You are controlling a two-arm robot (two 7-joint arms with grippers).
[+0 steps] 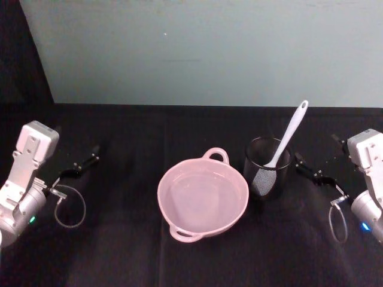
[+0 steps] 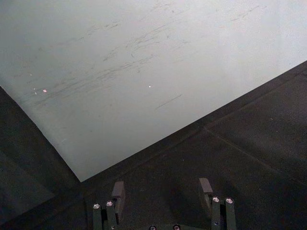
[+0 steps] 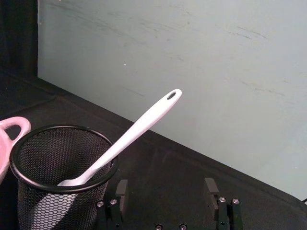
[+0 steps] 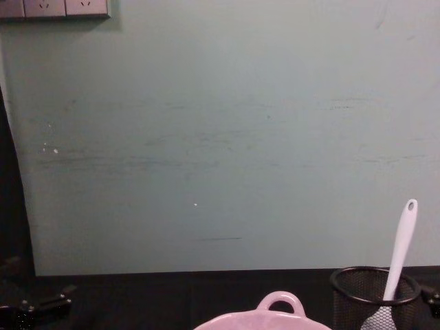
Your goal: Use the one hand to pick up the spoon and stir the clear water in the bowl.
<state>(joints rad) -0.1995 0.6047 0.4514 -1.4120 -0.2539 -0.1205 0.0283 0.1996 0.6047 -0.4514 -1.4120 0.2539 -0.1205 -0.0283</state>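
Reaching in with your right claw [image 1: 314, 170], released just right of the cup [image 1: 266, 179], you could tip that cup toward the bowl [image 1: 161, 200] if you drag the spoon [image 1: 290, 134] leaning in it sideways rather than lifting it out; the left claw [image 1: 81, 164] sits released far left.

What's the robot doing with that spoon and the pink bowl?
Nothing is being handled yet. The white spoon leans in the black mesh cup, just to the right of the pink bowl on the black table. The right gripper sits open beside the cup, not touching the spoon. The left gripper rests open far over on the left, away from everything.
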